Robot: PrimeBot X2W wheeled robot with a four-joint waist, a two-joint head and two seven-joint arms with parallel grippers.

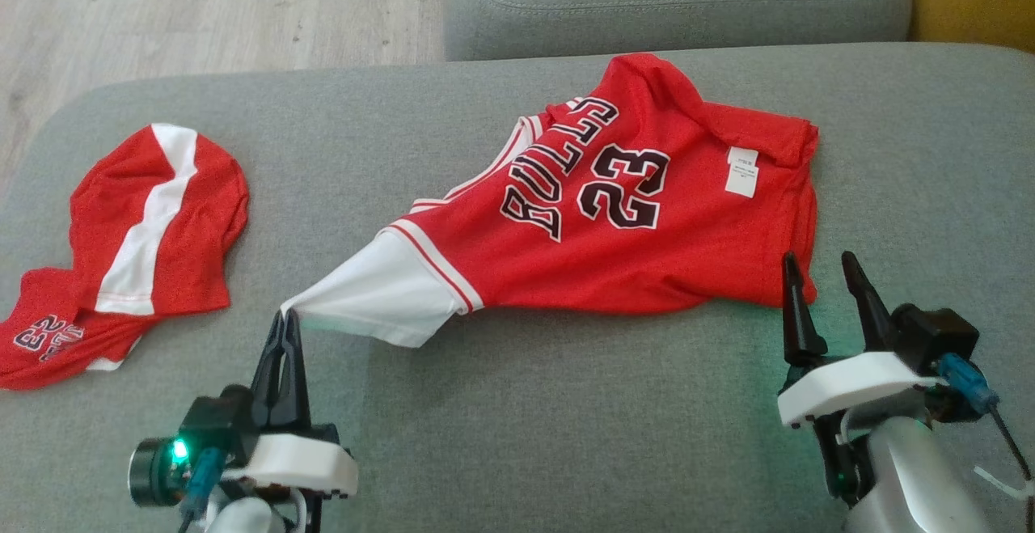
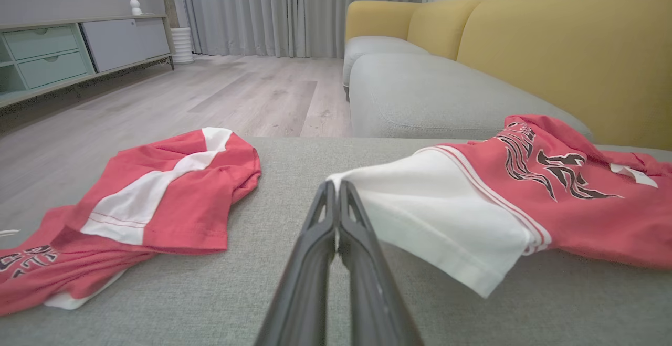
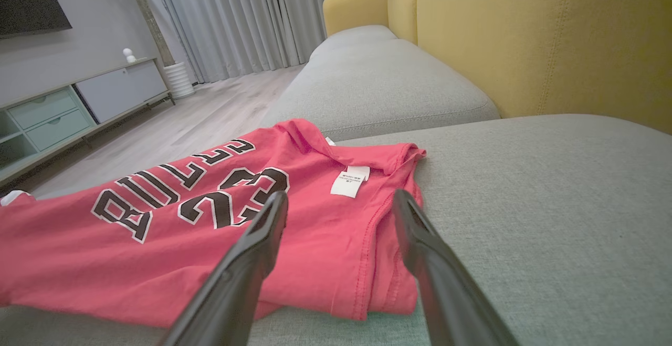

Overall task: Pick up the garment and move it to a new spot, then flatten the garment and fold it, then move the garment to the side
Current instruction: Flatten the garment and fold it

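The left fingers (image 1: 285,331) are pressed together, pinching the tip of the white sleeve of the red "BULLS 23" jersey (image 1: 614,226). That sleeve is drawn out in a taut point towards the near left. The right fingers (image 1: 795,294) stand spread and hold nothing, just at the jersey's near right corner. The jersey lies mid-right on the grey fabric sofa seat (image 1: 566,420).

The pinch looks shallow, so a further pull could slip the sleeve free. With the right side unheld, it could instead drag the whole jersey leftward, bunching it.

Count: one jersey, one other red-and-white garment (image 1: 154,226) far left, and two pairs of fingers.
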